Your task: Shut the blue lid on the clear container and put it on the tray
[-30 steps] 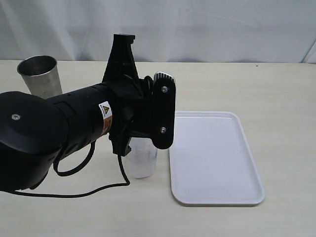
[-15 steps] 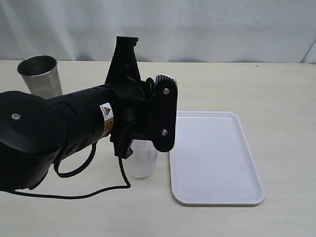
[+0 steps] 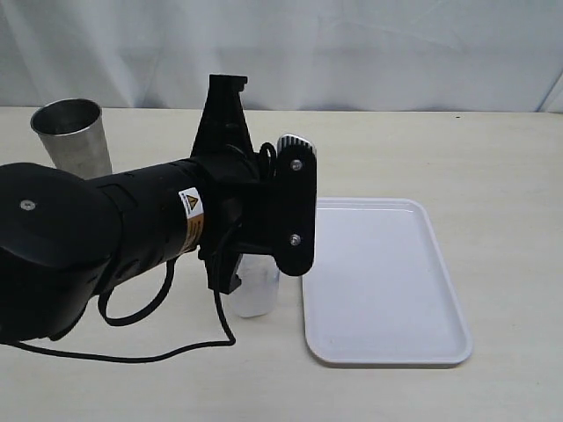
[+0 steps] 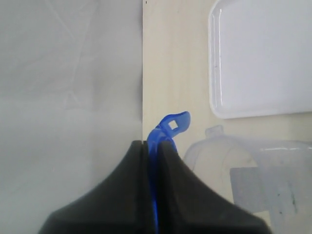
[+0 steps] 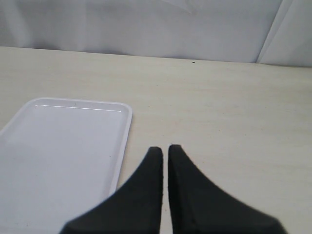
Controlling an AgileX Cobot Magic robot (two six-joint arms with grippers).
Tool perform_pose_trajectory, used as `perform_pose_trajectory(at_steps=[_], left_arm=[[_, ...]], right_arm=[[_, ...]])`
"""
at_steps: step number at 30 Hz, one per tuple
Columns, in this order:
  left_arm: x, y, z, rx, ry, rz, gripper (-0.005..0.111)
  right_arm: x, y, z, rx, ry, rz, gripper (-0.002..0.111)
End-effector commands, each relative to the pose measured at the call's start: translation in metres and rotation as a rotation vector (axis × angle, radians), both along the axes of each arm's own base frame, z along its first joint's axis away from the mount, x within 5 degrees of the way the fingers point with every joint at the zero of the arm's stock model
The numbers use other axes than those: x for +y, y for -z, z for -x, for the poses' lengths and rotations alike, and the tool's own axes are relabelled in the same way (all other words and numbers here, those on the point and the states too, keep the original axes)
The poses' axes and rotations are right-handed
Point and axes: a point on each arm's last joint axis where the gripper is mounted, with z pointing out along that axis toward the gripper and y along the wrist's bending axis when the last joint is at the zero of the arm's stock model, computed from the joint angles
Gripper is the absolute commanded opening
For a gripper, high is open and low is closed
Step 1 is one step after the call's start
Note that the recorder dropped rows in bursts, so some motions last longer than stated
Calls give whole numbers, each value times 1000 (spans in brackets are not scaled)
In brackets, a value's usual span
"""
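My left gripper is shut on the blue lid, which it holds edge-on, with one snap flap sticking out past the fingertips. The clear container stands close beside the lid, its flared rim open. From the exterior view only the lower part of the container shows, upright under my left arm and just left of the white tray. My right gripper is shut on nothing, well above the table beside the tray. It is out of the exterior view.
A grey metal cup stands at the back left of the table. A black cable loops from my left arm onto the table in front. A white curtain closes off the far table edge.
My left arm has shifted a little to the right and down over the container, still holding the lid. The container and tray have not moved.
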Motion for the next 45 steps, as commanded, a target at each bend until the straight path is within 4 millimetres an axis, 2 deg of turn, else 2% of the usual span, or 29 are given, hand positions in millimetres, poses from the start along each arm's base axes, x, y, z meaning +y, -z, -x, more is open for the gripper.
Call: perform_pose_trajectory(at_steps=[1,6,45], left_arm=[[-3,1,6,19,15,13,0],[-6,3,12,68,-3,39,0],[-1,15,18,287,-123,100,0]], right_arm=[[0,1,0,-4,5,4,5],[0,1,0,-4,5,4,5],[0,1,0,-4,5,4,5]])
